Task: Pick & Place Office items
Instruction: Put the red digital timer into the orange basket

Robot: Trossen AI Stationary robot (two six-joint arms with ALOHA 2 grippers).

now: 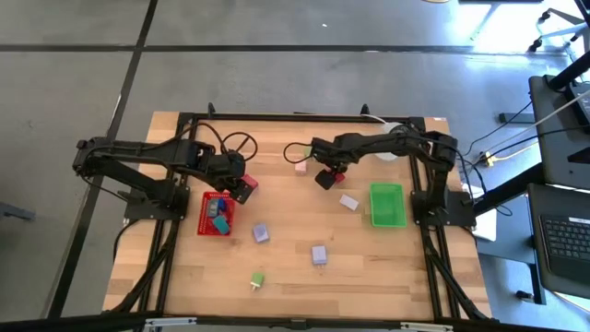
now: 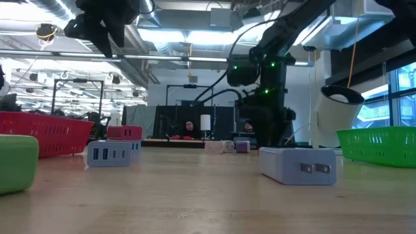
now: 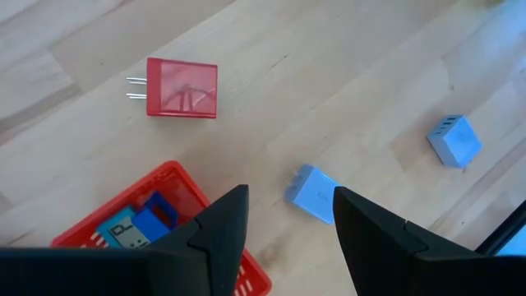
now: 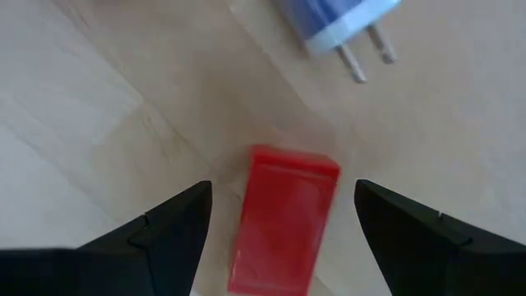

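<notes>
The right claw (image 1: 334,171) hangs over the middle of the table, a little toward the far edge, with its fingers (image 4: 168,226) spread wide and nothing gripped between them. A red plug block (image 4: 283,220) lies flat on the wood in the gap, touched by neither finger. Just past it lies a blue-and-white plug (image 4: 333,20) with two round pins.

The left claw (image 1: 241,187) sits at the far right corner of the red tray (image 1: 205,224), near the table's left-centre. Its fingers (image 3: 218,234) are open too, and hold nothing. Beside that corner of the tray a red charger (image 3: 182,88) lies on the bare wood with its two prongs showing. A blue block and a teal one (image 1: 219,221) rest inside the tray.

More pieces lie loose on the wood. A pale pink one (image 1: 300,166) is near the far edge, left of the right claw. A lavender charger (image 1: 348,201) lies just left of the green tray (image 1: 387,218), which stands near the right edge. Another lavender block (image 1: 261,233) sits right of the red tray, a third (image 1: 319,254) lies toward the near edge at the middle, and a green block (image 1: 257,278) lies closest to the near edge. A white round roll (image 1: 391,152) stands by the far edge, behind the right arm.
</notes>
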